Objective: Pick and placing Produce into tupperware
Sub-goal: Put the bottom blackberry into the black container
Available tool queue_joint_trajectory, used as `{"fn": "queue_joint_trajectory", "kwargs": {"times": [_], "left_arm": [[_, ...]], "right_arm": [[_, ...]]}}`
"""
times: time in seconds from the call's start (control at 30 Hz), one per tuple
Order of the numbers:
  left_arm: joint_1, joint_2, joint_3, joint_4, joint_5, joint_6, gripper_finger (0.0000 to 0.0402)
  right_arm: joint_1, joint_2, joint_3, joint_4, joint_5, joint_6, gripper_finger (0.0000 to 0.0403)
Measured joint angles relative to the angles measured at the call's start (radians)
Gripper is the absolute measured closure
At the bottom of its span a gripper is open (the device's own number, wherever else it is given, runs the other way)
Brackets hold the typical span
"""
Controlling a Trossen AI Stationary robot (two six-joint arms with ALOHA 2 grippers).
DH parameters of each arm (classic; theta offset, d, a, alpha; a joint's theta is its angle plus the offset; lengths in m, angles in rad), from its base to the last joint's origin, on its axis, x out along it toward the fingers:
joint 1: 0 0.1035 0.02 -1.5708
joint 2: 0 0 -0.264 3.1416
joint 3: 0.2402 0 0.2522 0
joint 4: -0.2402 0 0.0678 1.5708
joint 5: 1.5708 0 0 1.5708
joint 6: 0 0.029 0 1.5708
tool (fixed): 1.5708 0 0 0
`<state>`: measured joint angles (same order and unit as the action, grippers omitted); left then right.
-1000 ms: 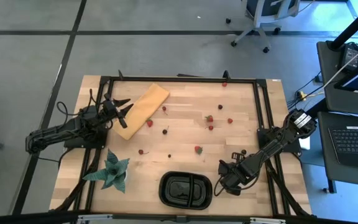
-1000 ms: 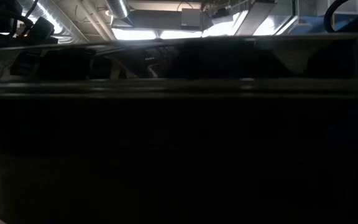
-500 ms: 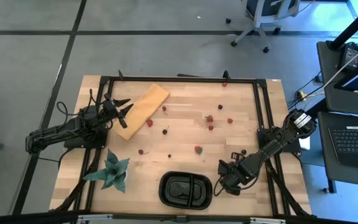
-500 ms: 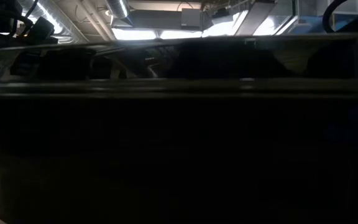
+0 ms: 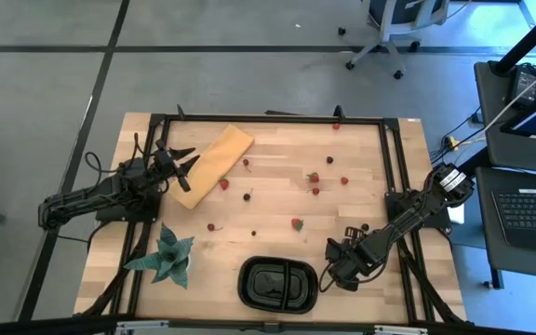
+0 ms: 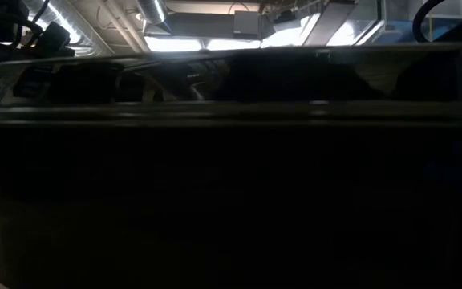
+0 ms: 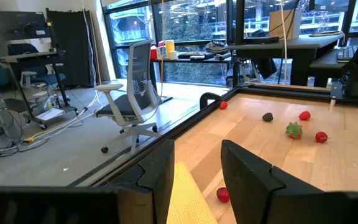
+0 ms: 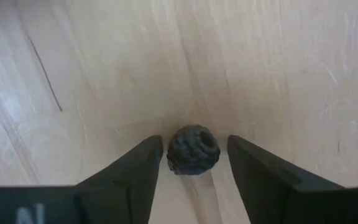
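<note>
Pale wood forms the table [image 5: 277,214] we see from above, with small red and dark berries scattered across its far half. Our right gripper [image 5: 331,270] is low over the near right part of the table, just beside the right end of the black tupperware tray [image 5: 278,284]. In the right wrist view, a dark, bumpy berry [image 8: 193,150] lies on the wood between this gripper's two dark fingers [image 8: 132,168]; one finger is at the berry's edge, the other stands a little apart, so the jaws are parted and not clamped on it. The tray sits at the near edge, between a green spiky plant [image 5: 167,255] and the right gripper. Our left gripper [image 5: 186,167] waits at the far left, over the edge of a tan cloth [image 5: 214,163], its fingers [image 7: 160,177] parted and empty, with a red berry [image 7: 222,195] on the table just ahead.
</note>
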<state>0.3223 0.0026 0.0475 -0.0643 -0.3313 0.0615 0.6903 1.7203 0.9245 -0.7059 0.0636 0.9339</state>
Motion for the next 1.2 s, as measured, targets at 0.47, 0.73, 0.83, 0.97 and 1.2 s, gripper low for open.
{"fn": "queue_joint_trajectory", "kwargs": {"times": [0.47,0.73,0.83,0.97,1.2], "left_arm": [[0.000,0.000,0.000,0.000,0.000,-0.001,0.0276],[0.000,0.000,0.000,0.000,0.000,-0.001,0.0276],[0.000,0.000,0.000,0.000,0.000,-0.001,0.0276],[0.000,0.000,0.000,0.000,0.000,-0.007,0.0276],[0.000,0.000,0.000,0.000,0.000,-0.008,0.0276]], "right_arm": [[0.001,0.000,0.002,0.004,-0.010,0.027,0.0263],[0.001,-0.001,0.002,0.008,-0.012,0.037,0.0301],[0.001,-0.001,0.003,0.008,-0.010,0.067,0.0301],[0.001,0.003,0.047,-0.007,0.001,0.075,0.0300],[0.001,0.002,0.230,-0.039,0.096,0.056,0.0301]]}}
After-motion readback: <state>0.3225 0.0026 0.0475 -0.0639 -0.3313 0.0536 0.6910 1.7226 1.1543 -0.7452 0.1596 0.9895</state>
